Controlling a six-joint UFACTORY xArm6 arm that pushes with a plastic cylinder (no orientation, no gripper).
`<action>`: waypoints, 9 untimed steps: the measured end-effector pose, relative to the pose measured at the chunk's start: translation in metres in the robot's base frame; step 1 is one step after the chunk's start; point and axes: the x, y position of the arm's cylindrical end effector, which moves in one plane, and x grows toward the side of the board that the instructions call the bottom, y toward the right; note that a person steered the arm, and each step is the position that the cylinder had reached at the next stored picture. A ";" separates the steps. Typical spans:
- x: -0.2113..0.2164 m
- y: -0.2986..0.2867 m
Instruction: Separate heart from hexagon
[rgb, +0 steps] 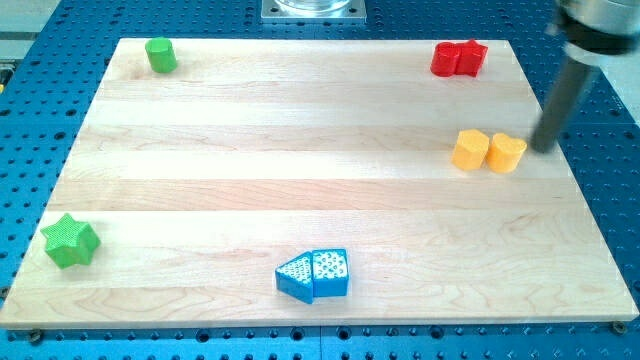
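A yellow hexagon block and a yellow heart block sit side by side, touching, near the board's right edge. The hexagon is on the left and the heart on the right. My dark rod comes down from the view's top right. My tip rests on the board just to the right of the heart, with a small gap between them.
Two red blocks lie together at the top right. A green cylinder is at the top left and a green star at the lower left. Two blue blocks touch at bottom centre. The wooden board lies on a blue perforated table.
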 end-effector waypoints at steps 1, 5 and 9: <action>0.030 -0.026; -0.069 -0.106; -0.142 -0.134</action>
